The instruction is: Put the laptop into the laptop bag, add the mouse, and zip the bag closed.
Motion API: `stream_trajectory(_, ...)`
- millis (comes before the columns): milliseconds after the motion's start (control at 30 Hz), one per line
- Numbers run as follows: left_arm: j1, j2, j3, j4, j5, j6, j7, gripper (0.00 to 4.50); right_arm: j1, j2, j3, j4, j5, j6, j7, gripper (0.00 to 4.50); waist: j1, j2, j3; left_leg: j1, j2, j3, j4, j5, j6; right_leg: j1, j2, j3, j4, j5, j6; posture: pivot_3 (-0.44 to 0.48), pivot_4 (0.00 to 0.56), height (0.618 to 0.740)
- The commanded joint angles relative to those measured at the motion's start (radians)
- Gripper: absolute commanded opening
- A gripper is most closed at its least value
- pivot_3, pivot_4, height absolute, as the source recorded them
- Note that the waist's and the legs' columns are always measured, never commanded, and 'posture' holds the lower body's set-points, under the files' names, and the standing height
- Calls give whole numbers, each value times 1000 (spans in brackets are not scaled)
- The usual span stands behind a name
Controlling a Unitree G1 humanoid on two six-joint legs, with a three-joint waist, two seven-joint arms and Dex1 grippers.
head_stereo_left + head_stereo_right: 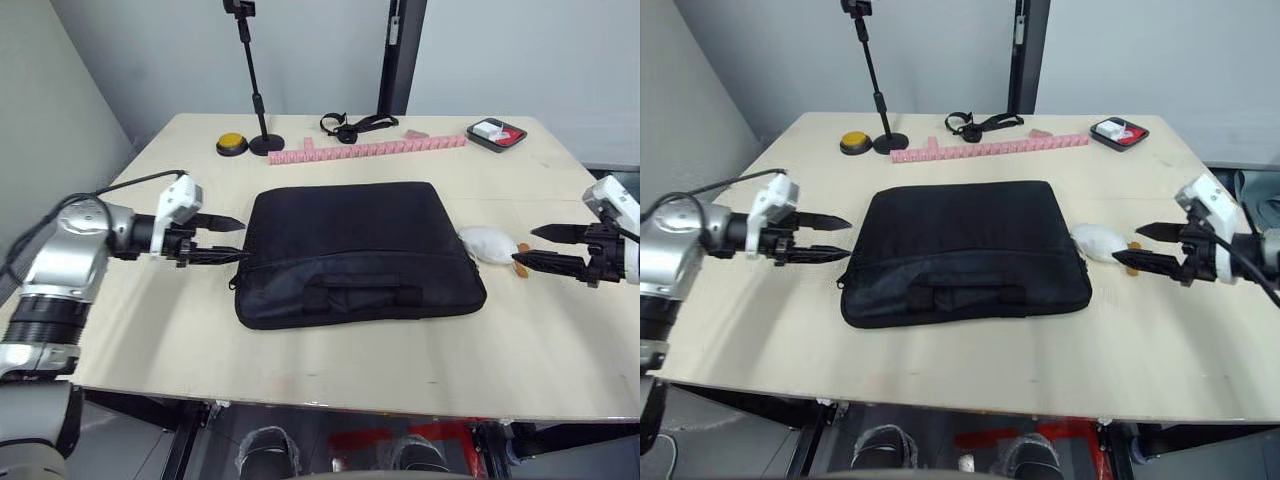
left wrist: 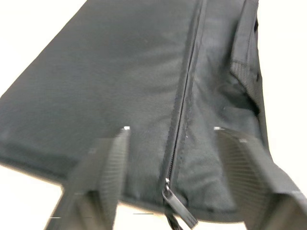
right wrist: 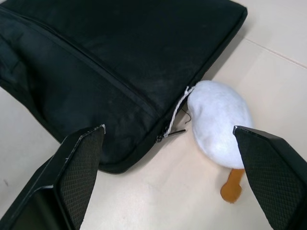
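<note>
The laptop bag (image 1: 355, 252) lies flat on the counter (image 1: 560, 350) between the two tools, and it looks filled out; no laptop or mouse lies loose anywhere I can see, so I'd judge both are already inside, though the fabric hides them. Zipping seems to be what's left or nearly finished: the left tool (image 1: 232, 240), fingers apart, sits right at the bag's near end with the zipper pull (image 2: 176, 207) just between its tips and the teeth ahead of it looking joined. The right tool (image 1: 540, 248), also spread wide and holding nothing, points at the bag's other end, where a soft white toy with an orange bit (image 1: 490, 245) rests against the corner. The counter is pale plywood; far beyond both tools stand a black stand (image 1: 255, 90), a yellow button (image 1: 231, 143), a pink strip (image 1: 365, 150), a black strap (image 1: 355, 125) and a small tray (image 1: 497, 134), with plain grey walls behind.
</note>
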Motion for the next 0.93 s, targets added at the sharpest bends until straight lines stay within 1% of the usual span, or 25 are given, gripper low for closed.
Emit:
stream_trajectory(33,81,98,141,-56,-52,91,28,4469,27,-30,-62,65,20,-41,18,4500,-3,0,0,0,0,0,1,0,-1,0,0,0,1,0,0,0,150,733)
stream_trajectory(167,191,176,244,-79,-72,153,42,4469,56,-47,-74,90,33,-51,31,4500,-3,-1,0,0,0,0,5,-2,-2,1,-1,1,2,0,0,0,150,733)
stream_trajectory(233,245,200,298,-94,-97,175,17,4469,66,-57,-73,98,35,-59,32,4500,-3,-1,0,0,0,0,5,-2,-2,2,-1,0,2,0,0,0,150,733)
stream_trajectory(267,269,221,309,-90,-103,211,13,4469,69,-63,-72,102,36,-60,32,4500,-3,-1,0,0,-1,0,5,-2,-2,2,-1,0,2,0,0,0,150,733)
stream_trajectory(333,324,258,330,-58,-83,234,10,4469,86,-75,-71,106,27,-69,32,4500,-3,-2,0,0,0,-1,5,-2,-1,2,-1,0,2,0,0,0,150,733)
stream_trajectory(400,380,268,379,-45,-107,245,-30,4469,103,-80,-73,106,21,-90,34,4500,-2,-2,0,0,0,-1,5,-2,-1,2,-1,0,2,0,0,0,150,733)
stream_trajectory(467,372,267,394,-24,-128,296,-2,4469,103,-81,-71,105,31,-90,30,4500,-1,-2,0,0,0,-1,4,-2,-1,2,-1,0,1,0,0,0,150,733)
stream_trajectory(533,367,259,398,-22,-135,300,19,4469,98,-79,-67,103,38,-88,21,4500,1,-3,1,0,0,-1,5,-2,-1,3,-1,0,2,0,0,0,150,733)
stream_trajectory(800,367,257,382,14,-129,276,36,4469,108,-84,-68,102,40,-90,4,4500,-1,-3,1,2,-1,-2,7,-2,0,6,-1,0,3,0,0,0,150,733)
stream_trajectory(933,346,240,377,29,-141,272,43,4469,115,-85,-75,93,45,-84,0,4500,-1,-3,0,2,0,-2,7,-1,2,6,-1,-1,3,0,0,0,150,733)
